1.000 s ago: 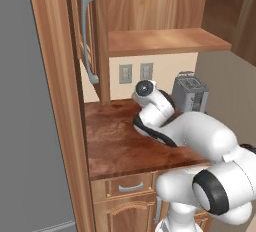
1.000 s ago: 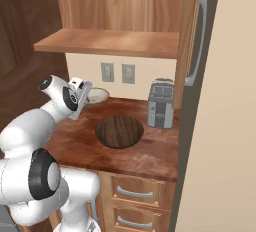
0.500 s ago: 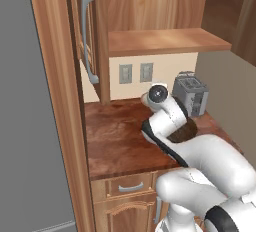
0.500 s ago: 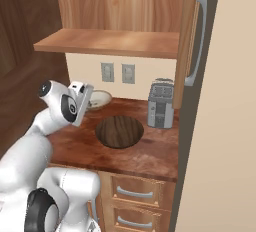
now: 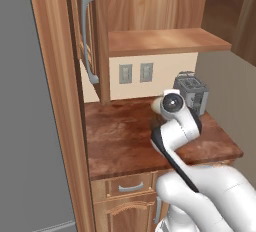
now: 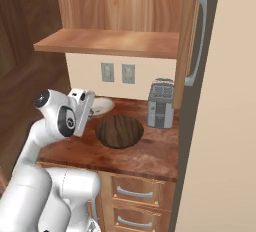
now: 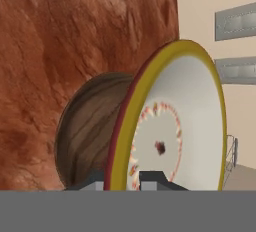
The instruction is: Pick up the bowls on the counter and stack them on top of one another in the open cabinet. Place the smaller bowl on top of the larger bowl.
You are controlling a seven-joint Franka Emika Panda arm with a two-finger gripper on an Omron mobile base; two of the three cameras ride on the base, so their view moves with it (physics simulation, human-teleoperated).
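The gripper (image 7: 131, 178) was clamped on the smaller bowl's (image 7: 175, 126) rim, the larger bowl (image 7: 85, 131) just behind it, apparently for carrying toward that bowl.

**One bowl on the table, one in the gripper, cabinet shelf bare**

The larger bowl (image 6: 119, 131) is wide, shallow and dark brown with wood grain; it sits upright and flat near the middle of the reddish-brown mottled table (image 6: 150, 153). The smaller bowl (image 6: 100, 107) is cream-white inside with a yellowish-tan rim and a faint ring of small marks around its centre. It is held in the gripper just beside the brown one, at about ten o'clock from it, toward the back wall. In the hand view the pale bowl (image 7: 180, 126) overlaps the brown one (image 7: 85, 131). The open cabinet (image 5: 165, 40) hangs above at twelve o'clock, its plank shelf bare, its door (image 6: 192, 36) swung outward.
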